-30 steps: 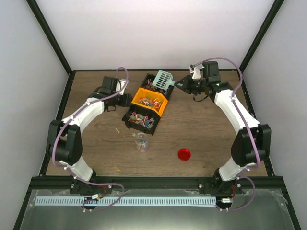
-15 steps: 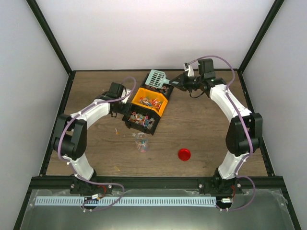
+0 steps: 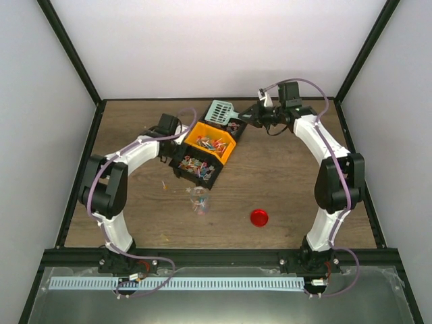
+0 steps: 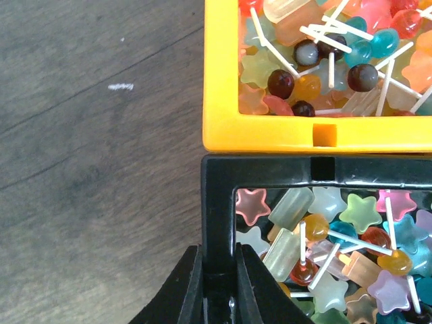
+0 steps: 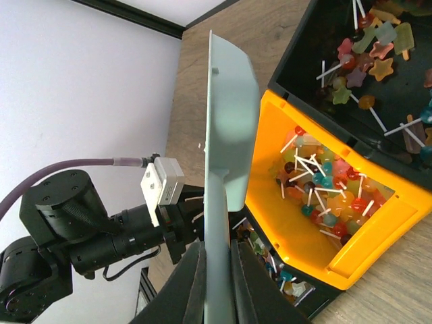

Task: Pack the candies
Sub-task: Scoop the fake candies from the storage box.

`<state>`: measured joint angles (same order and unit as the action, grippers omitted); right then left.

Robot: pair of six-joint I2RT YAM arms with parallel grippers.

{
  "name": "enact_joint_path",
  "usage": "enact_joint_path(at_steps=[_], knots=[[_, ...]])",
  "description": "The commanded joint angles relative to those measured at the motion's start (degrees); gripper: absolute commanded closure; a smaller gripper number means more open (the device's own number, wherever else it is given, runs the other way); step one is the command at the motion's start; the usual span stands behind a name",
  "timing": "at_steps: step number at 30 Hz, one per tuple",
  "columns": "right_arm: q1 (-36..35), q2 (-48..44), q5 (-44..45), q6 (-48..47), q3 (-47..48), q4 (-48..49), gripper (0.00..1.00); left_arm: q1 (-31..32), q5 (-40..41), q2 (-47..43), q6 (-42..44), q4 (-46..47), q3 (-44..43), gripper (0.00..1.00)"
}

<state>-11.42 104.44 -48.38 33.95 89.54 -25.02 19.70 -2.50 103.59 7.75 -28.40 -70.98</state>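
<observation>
The candies are tiny coloured sweets and lollipops filling a black bin (image 3: 197,166), an orange bin (image 3: 210,143) and a second black bin (image 3: 224,123) behind it. My left gripper (image 3: 177,140) is shut on the near black bin's wall (image 4: 219,223), with candies (image 4: 324,250) just right of the jaws. My right gripper (image 3: 251,119) is shut on the handle of the teal scoop (image 3: 219,111), held above the bins' far end. In the right wrist view the scoop (image 5: 226,128) stands edge-on beside the orange bin (image 5: 270,196) of candies (image 5: 324,189).
A clear cup (image 3: 198,200) holding a few candies stands in front of the bins. A red round lid (image 3: 259,217) lies at the front right. A few loose candies (image 3: 165,183) lie on the wooden table (image 3: 283,175). The left arm's wrist (image 5: 81,236) shows behind the scoop.
My left gripper moved down and came onto the near black bin's wall. My right gripper carried the scoop a little to the left over the bins.
</observation>
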Motion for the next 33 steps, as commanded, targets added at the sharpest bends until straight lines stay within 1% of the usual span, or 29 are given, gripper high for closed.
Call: enact_joint_path(at_steps=[1,7,12,15,20,30,33], knots=[[0.57,-1.39,2.51,4.02,-0.35,-2.73,0.99,1.21,0.54,2.86,2.31,0.28,-3.39,0.94],[0.56,-3.4,12.3,10.62,0.33,-13.95,0.99,2.85,1.16,7.72,3.4,0.18,-9.44,0.96],[0.54,-3.88,21.1,10.7,3.39,-23.26,0.99,4.59,1.65,11.32,3.62,0.23,-13.18,0.96],[0.53,-3.62,21.42,11.56,4.67,-27.0,0.99,5.6,2.02,12.35,4.17,0.67,-13.65,0.96],[0.52,-3.62,23.84,12.67,4.52,-30.58,0.99,6.22,1.6,12.89,4.15,1.79,-12.35,0.96],[0.52,1.81,27.35,11.16,12.1,-38.76,0.99,6.3,0.93,12.55,4.31,3.42,-11.19,0.96],[0.44,2.21,27.55,10.88,11.77,-39.18,0.99,6.31,0.92,12.71,4.35,3.51,-11.59,0.96]])
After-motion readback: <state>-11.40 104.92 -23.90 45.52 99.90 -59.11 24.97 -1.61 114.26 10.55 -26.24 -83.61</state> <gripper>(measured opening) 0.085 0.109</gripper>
